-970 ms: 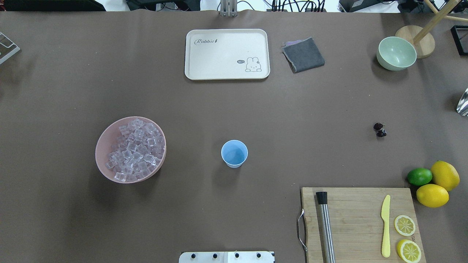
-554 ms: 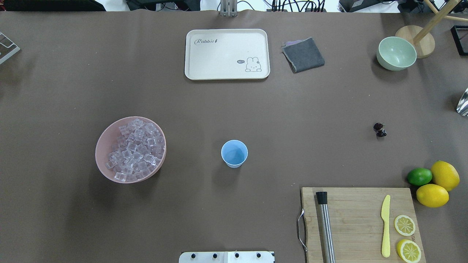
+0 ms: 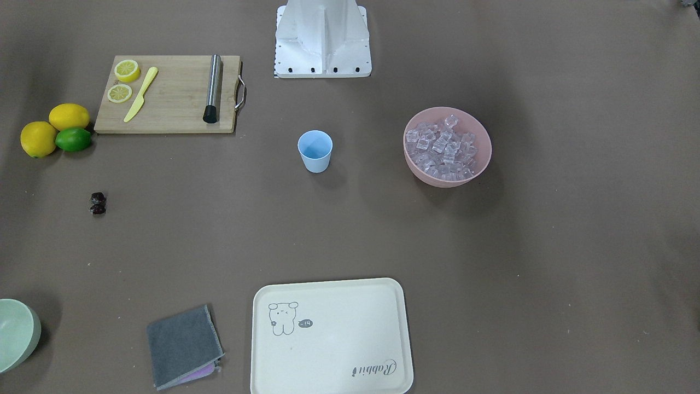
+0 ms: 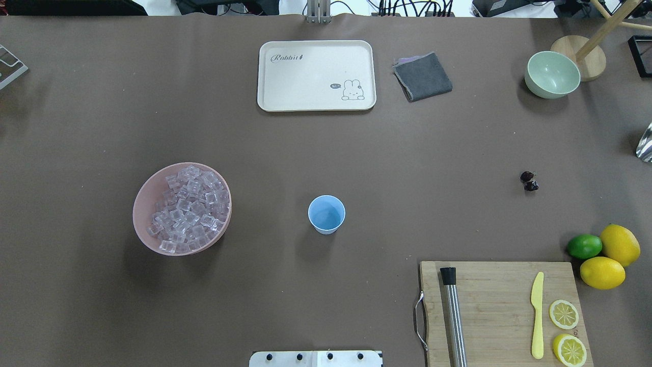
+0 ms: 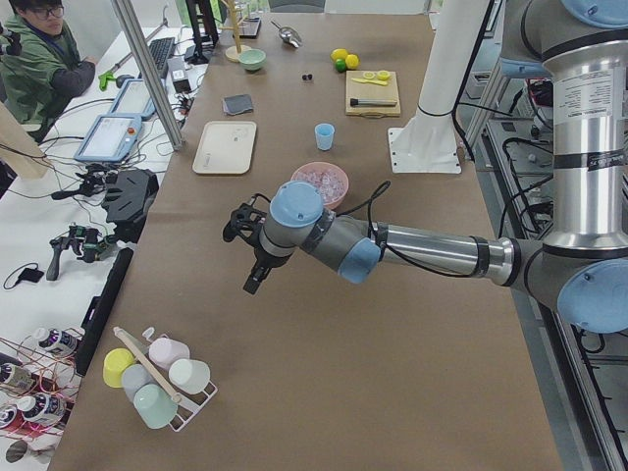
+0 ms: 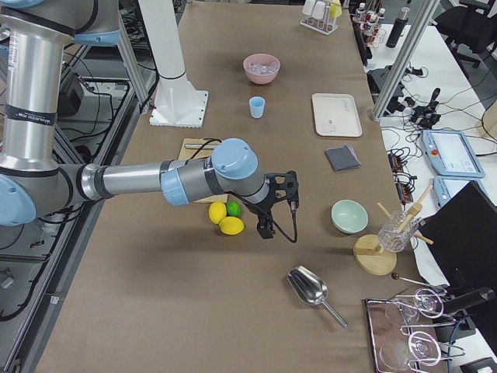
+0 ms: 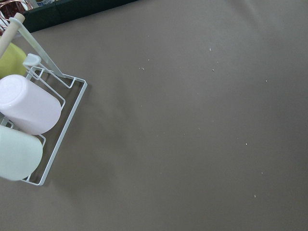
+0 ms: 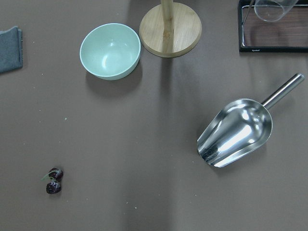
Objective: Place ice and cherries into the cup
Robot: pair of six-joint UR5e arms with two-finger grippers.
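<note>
We see the cup (image 4: 326, 214), a light blue tumbler, standing upright near the middle of the table (image 4: 326, 153), well apart from both task items. The ice (image 4: 188, 209) is heaped as clear cubes in a pink bowl (image 4: 145, 204) on the robot's left of the cup. The cherries (image 4: 529, 181) are a dark, wrinkled pair lying bare on the table far to the robot's right.

Nearer the robot on that side is a wooden board (image 4: 489, 300) carrying a steel rod (image 4: 453, 316), a yellow knife (image 4: 537, 316) and two lemon slices (image 4: 564, 314). Just beside its far corner sit two lemons (image 4: 602, 272) and a lime (image 4: 584, 246). Across the table lie a cream tray (image 4: 316, 76), a folded grey cloth (image 4: 423, 76) and a pale green bowl (image 4: 552, 74).

The left gripper (image 5: 253, 278) hangs above bare table near a wire rack of cups (image 7: 29, 120). It appears only in the side view, and its fingers are wide open. The right gripper (image 6: 265, 229) hangs above the table by the lemons — its fingers are likewise wide open. Its wrist camera looks down on the cherries, the green bowl and a steel scoop (image 8: 236, 132).
</note>
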